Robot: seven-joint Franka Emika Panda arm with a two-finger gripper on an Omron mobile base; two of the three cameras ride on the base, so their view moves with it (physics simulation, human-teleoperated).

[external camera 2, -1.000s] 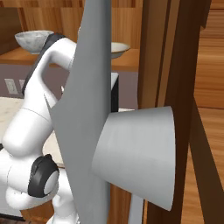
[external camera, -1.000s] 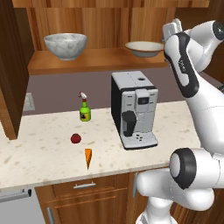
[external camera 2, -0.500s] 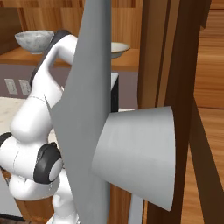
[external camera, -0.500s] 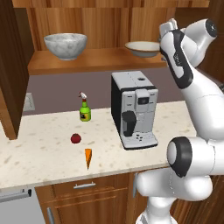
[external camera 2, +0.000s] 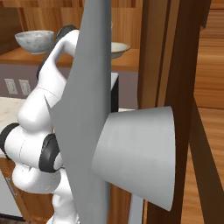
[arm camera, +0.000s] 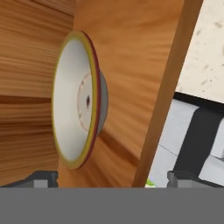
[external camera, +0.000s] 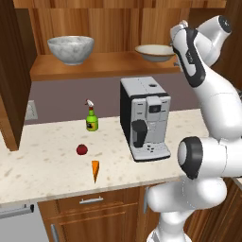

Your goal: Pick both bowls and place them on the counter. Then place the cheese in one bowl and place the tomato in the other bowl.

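Note:
The grey-white marbled bowl [external camera: 71,48] stands at the left of the wooden shelf [external camera: 104,65]; it is also in the right base view [external camera 2: 38,40]. The shallow beige bowl [external camera: 153,52] sits at the shelf's right end, with my gripper [external camera: 177,53] just to its right at rim height. In the rolled hand view that shallow bowl [arm camera: 81,100] lies ahead of the open gripper [arm camera: 113,179], whose fingertips [arm camera: 41,178] hold nothing. On the speckled counter [external camera: 42,170] rest the red tomato [external camera: 82,150] and, nearer the front edge, the orange cheese [external camera: 95,170].
A coffee machine [external camera: 144,118] stands on the counter under the shallow bowl. A green spray bottle [external camera: 91,120] is by the back wall. An open cabinet door [external camera: 12,71] hangs at the left. A big grey shape [external camera 2: 113,131] blocks much of the right base view.
The arm has swung a little to the left, bringing the hand closer to the shallow bowl. The gripper stays open; bowls, tomato and cheese have not moved.

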